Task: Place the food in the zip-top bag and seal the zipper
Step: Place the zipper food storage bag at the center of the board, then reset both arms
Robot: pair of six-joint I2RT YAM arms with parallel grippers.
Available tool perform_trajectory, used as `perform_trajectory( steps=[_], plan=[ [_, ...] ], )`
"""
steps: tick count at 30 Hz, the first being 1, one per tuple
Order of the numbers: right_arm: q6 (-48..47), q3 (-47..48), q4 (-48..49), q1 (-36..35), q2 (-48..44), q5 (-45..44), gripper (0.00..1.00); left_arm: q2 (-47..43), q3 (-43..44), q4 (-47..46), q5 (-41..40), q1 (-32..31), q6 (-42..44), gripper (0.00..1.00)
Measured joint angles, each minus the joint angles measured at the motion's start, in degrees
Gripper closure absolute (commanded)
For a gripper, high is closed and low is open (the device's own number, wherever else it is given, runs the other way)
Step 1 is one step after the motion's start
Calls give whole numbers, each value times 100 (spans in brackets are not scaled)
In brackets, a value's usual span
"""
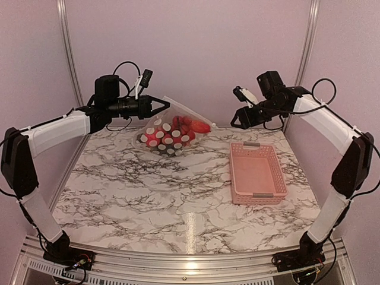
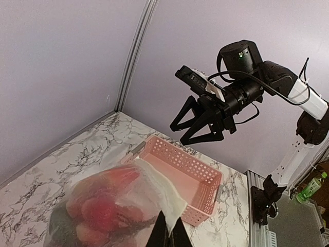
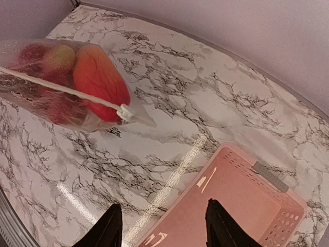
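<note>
The left tool (image 1: 164, 105) pinches the zip-top bag (image 1: 172, 135), filled with toy food (image 1: 189, 124), at the table's (image 1: 148, 190) far side. The right tool (image 1: 239, 119) hangs spread near the pink basket (image 1: 257, 172).

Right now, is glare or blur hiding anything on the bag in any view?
Top external: one pale glare streak on the marble table, clear of the zip-top bag. Right wrist: similar streaks on the table; bag and zipper read clearly. Left wrist: the bag is close to the lens and soft, so the food shows only as reddish blobs; the right hand is crisp.
</note>
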State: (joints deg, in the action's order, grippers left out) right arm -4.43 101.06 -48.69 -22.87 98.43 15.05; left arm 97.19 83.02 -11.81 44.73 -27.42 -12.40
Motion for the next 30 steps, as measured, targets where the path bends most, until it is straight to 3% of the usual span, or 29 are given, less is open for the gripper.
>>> perform_trajectory(
  steps=[6, 12, 14, 17, 18, 19, 24, 27, 30],
  plan=[
    [129, -323, 81, -37, 0, 328, 46, 28, -730, -420, 496, -59, -168, 100],
    [262, -675, 170, -37, 0, 669, 44, 116, -1910, 826, 627, -334, 636, 99],
    [299, -675, 267, -37, 0, 791, 44, 57, -2151, 1113, 625, -457, 793, 89],
    [345, -675, 361, -37, 0, 918, 43, -197, -2437, 1419, 579, -542, 968, 59],
    [380, -675, 393, -37, 0, 957, 43, -302, -2463, 1521, 533, -540, 997, 37],
    [415, -673, 428, -37, 0, 994, 42, -411, -2465, 1606, 470, -527, 1064, 4],
    [542, -581, 514, -37, 0, 1043, 28, -1016, -2297, 2229, 109, -503, 1364, 1],
    [614, -352, 531, -37, 0, 979, 2, -1344, -2118, 2529, -299, -487, 1311, 1],
    [651, -184, 684, -37, -66, 752, 1, -1574, -1932, 2767, -929, -450, 848, 1]
  ],
)
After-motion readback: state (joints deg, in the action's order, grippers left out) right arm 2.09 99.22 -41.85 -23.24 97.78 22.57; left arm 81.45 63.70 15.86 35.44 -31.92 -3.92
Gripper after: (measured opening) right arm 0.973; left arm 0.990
